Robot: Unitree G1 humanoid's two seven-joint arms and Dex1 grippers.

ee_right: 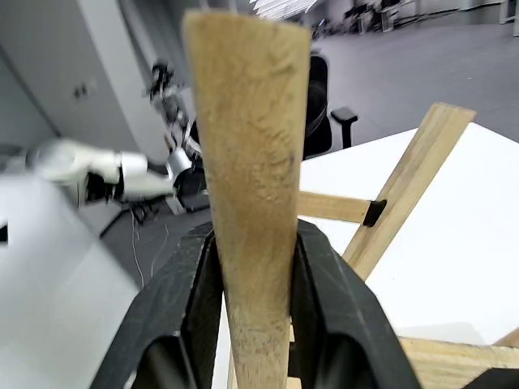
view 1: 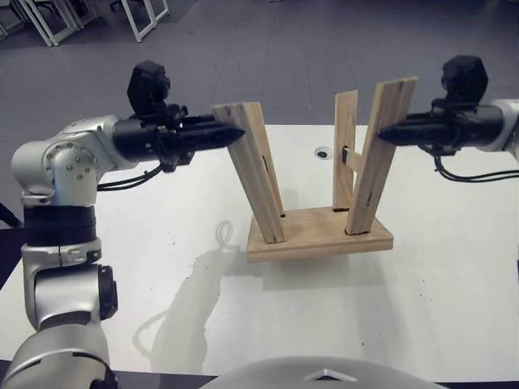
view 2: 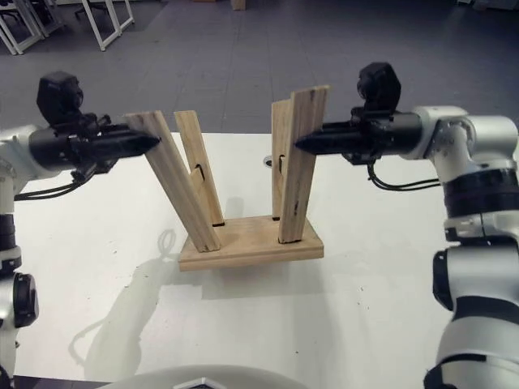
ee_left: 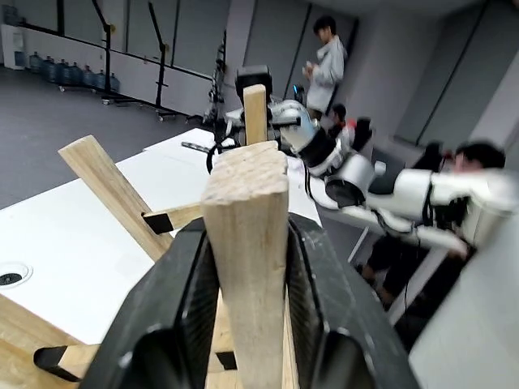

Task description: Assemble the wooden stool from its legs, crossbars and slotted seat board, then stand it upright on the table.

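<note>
Left fingers (ee_left: pixel 178 300) clamped the 9 o'clock leg (view 1: pixel 258 166), right fingers (ee_right: pixel 324 292) the 3 o'clock leg (view 1: pixel 377 158); an uneven flip could've pulled both from the seat board (view 1: pixel 320 235).

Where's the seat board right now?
In the eye views the seat board is held in the air above the middle of the table, its legs pointing up, with the left gripper and right gripper clamping two leg tops.
</note>
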